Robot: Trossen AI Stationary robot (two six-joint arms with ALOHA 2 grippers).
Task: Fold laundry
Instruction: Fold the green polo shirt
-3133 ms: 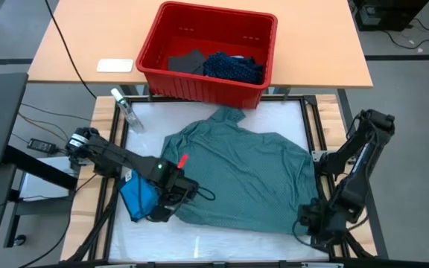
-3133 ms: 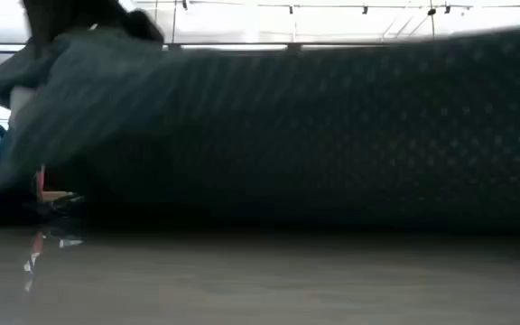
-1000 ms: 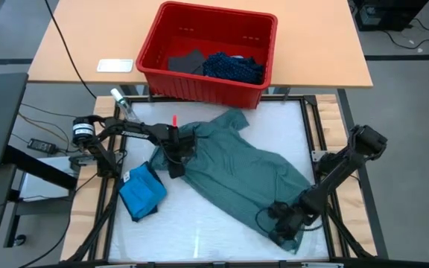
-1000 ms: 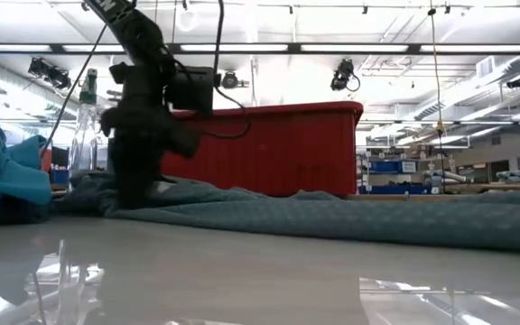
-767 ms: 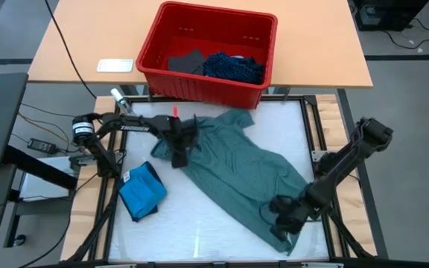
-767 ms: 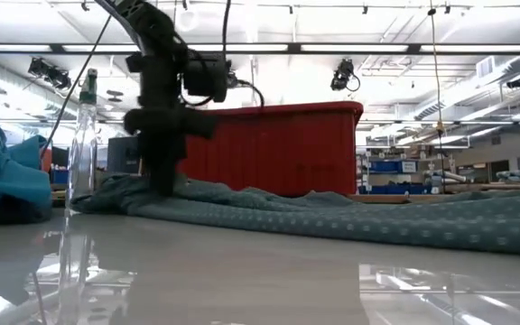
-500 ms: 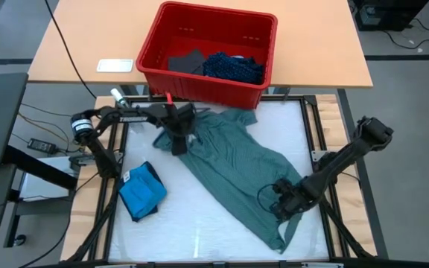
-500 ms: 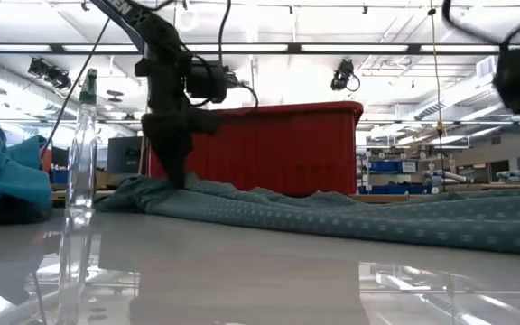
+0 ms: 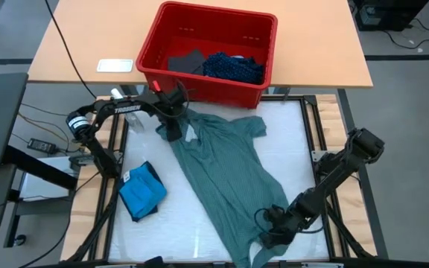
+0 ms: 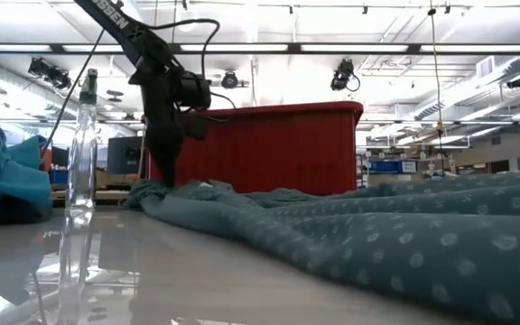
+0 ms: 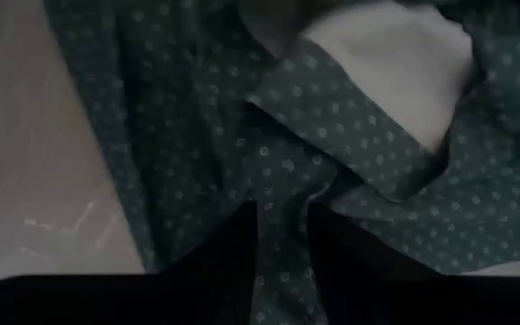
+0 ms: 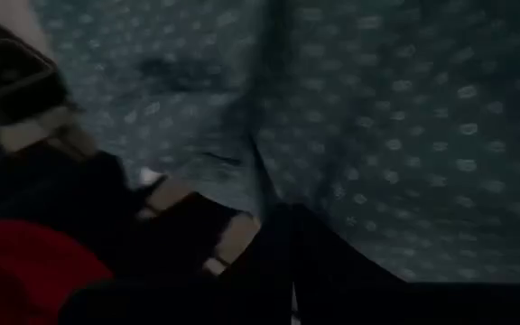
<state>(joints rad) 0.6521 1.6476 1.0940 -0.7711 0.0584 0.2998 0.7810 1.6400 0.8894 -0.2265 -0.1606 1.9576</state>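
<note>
With the left end effector point(image 9: 173, 134) pinching the shoulder of the grey-green shirt point(image 9: 226, 175) and the right end effector point(image 9: 268, 237) closed on its hem, we should pull apart evenly to flatten it on the worktop point(image 9: 296, 149).

Premises: a large open workshop or robotics lab hall. The low view shows long strip lights point(image 10: 242, 47) under an exposed ceiling, cameras point(image 10: 341, 76) hung from above at centre top, and stocked shelving point(image 10: 395, 167) at right. The high view shows a wooden bench point(image 9: 73, 45) at top and loose cables point(image 9: 39, 126) at left.
</note>
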